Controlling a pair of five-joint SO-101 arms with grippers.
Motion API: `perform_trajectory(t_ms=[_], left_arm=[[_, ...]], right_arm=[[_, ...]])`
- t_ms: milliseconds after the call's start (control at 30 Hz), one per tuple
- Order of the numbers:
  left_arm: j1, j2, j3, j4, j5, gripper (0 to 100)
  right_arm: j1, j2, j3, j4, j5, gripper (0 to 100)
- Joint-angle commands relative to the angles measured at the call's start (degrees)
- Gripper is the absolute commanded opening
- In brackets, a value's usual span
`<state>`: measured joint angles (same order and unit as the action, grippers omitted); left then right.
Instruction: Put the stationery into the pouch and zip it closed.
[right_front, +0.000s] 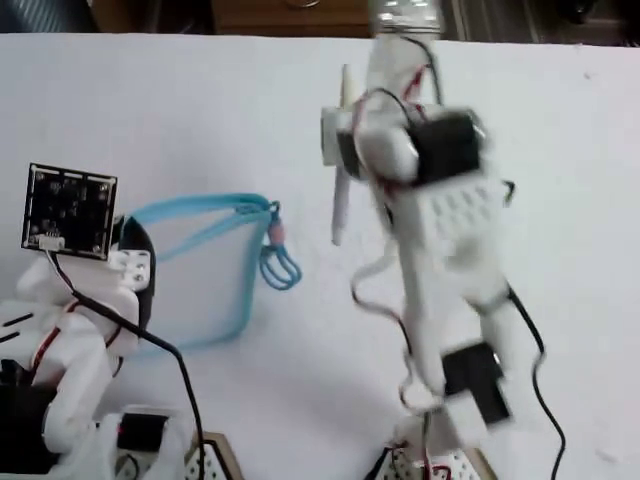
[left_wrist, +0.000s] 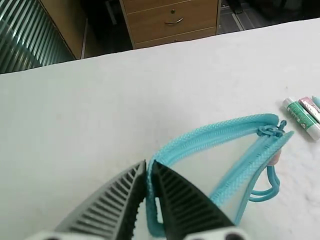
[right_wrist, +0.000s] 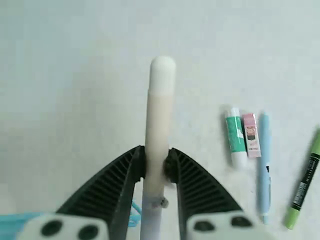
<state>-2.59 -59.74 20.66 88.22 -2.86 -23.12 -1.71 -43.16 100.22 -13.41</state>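
Left claw pinches the rim of the clear blue-zippered pouch, likely holding its mouth open. Right claw clamps a cream-white pen, upper centre in the high view, ready to insert.

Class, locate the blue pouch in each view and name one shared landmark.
High view: the pouch lies left of centre on the table.
Left wrist view: its zip edge is clamped in the left pincer.
Right wrist view: a teal sliver by the base of the right pincer, which holds a pen.
Shared landmark: the blue zip loop.
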Motion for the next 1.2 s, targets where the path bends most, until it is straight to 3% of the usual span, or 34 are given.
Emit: perform_trajectory(t_ms=[0, 200, 333, 600, 733, 867, 967, 1067, 1167], left_arm=[[-0.04, 0.31, 3.08, 1.14, -0.44, 2], [-0.04, 0.31, 3.08, 1.14, -0.44, 2], [-0.04, 0.31, 3.08, 1.14, -0.44, 2], [0.13, 0.31, 3.08, 0.97, -0.44, 2], [0.13, 0.31, 3.08, 1.05, -0.44, 2], [-0.04, 0.31, 3.08, 1.05, -0.44, 2], [-0.04, 0.31, 3.08, 1.14, -0.44, 2], [-0.04, 0.31, 3.08, 1.14, -0.44, 2], [-0.13, 0.31, 3.08, 1.14, -0.44, 2]], right_arm=[[-1.89, -11.56, 0.79, 1.19, -4.13, 1.7], [-6.46, -29.23, 15.12, 1.19, -3.78, 1.7], [-10.07, -45.49, 35.16, 1.19, 3.60, 1.7], [-7.87, -74.86, 71.56, -1.45, 5.98, 1.7], [-7.87, -84.18, 82.55, -16.04, 5.98, 1.7], [-7.08, -90.07, 90.46, -40.13, 5.80, 1.7], [-1.98, -89.01, 92.84, -57.36, 5.63, 1.6], [-0.04, -83.56, 90.90, -66.33, 5.63, 1.6], [-2.59, -75.47, 84.57, -68.79, 2.90, 1.6]])
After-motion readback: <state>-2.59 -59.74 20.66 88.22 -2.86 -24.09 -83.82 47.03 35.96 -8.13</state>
